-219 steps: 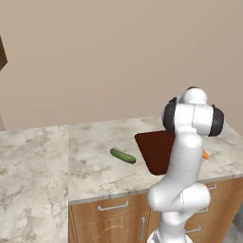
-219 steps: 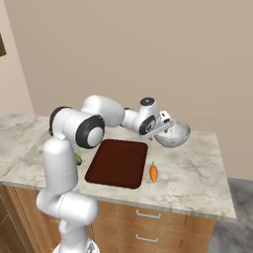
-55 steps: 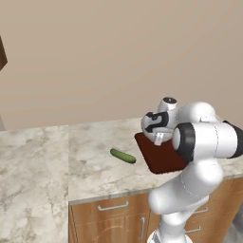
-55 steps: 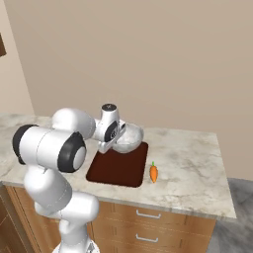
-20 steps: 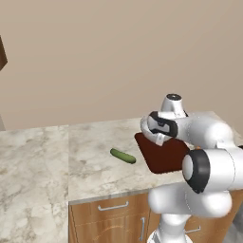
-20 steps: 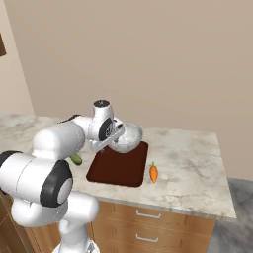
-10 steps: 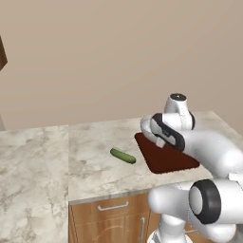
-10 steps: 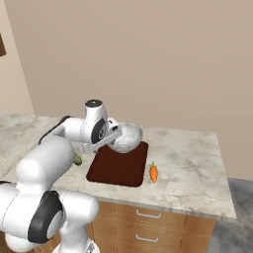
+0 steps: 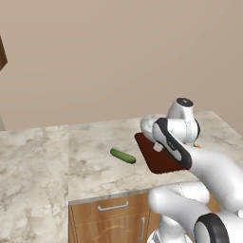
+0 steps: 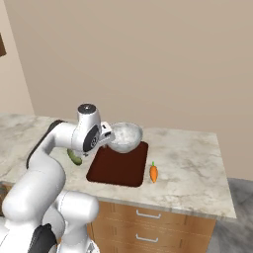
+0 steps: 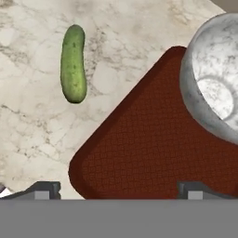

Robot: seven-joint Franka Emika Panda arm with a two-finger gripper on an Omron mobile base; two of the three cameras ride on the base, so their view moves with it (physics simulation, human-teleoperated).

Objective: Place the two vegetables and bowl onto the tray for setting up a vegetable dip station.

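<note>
The cucumber is lying flat on the marble worktop, just off the tray, on the side facing away from the carrot. In the hand view it is sitting up and to the left of the hand, with its long axis running almost straight up and down that view, roughly square to the direction the camera is looking. The gap between the two fingertips is running crosswise to that axis, so I judge little turning of the wrist will be needed before closing across the cucumber's narrow width; mostly the hand will have to shift sideways off the tray and come down.

The hand is hovering above the tray's near corner with its fingertips spread wide and nothing between them; it is released and empty.

The bowl is resting on the tray at the middle of its far edge, overhanging the rim a little as seen from the right base view. The carrot is lying on the worktop just beside the tray's other long edge, green tip pointing towards the wall, so it is farther from the hand than the cucumber.

Counted: one cucumber, one carrot, one bowl, one tray, one arm. Judged from how things lie, the bowl is placed and both vegetables are waiting.
</note>
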